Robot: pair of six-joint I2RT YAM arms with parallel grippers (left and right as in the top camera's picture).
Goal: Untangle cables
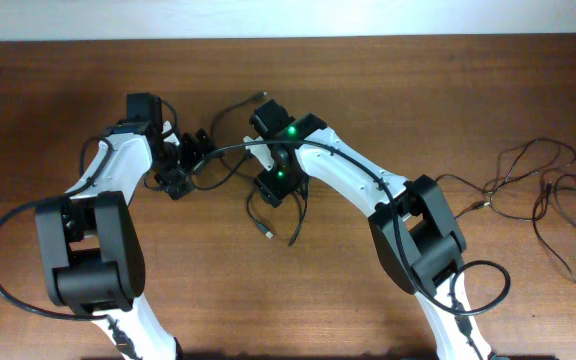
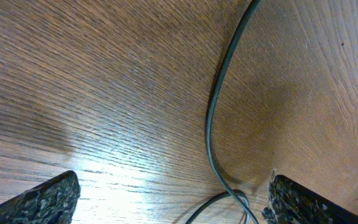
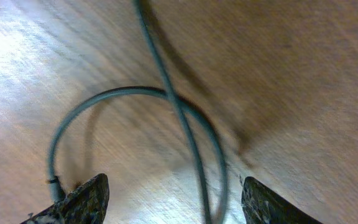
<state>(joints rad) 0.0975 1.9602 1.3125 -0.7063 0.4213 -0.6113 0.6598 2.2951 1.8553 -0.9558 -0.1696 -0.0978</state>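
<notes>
A thin black cable (image 1: 230, 150) lies tangled at the table's middle, running between both grippers, with loose ends below (image 1: 268, 228) and above (image 1: 258, 96). My left gripper (image 1: 183, 168) is open over it; in the left wrist view the strand (image 2: 211, 124) curves down between the fingers (image 2: 173, 202) and crosses itself near the right finger. My right gripper (image 1: 276, 180) is open above a loop of the same cable (image 3: 173, 106), which passes between its fingers (image 3: 176, 205). More thin cables (image 1: 543, 195) lie loose at the far right.
The wooden table (image 1: 68, 80) ends at a pale wall along the top. Thick black arm cables loop at the left base (image 1: 8, 250) and the right base (image 1: 483, 290).
</notes>
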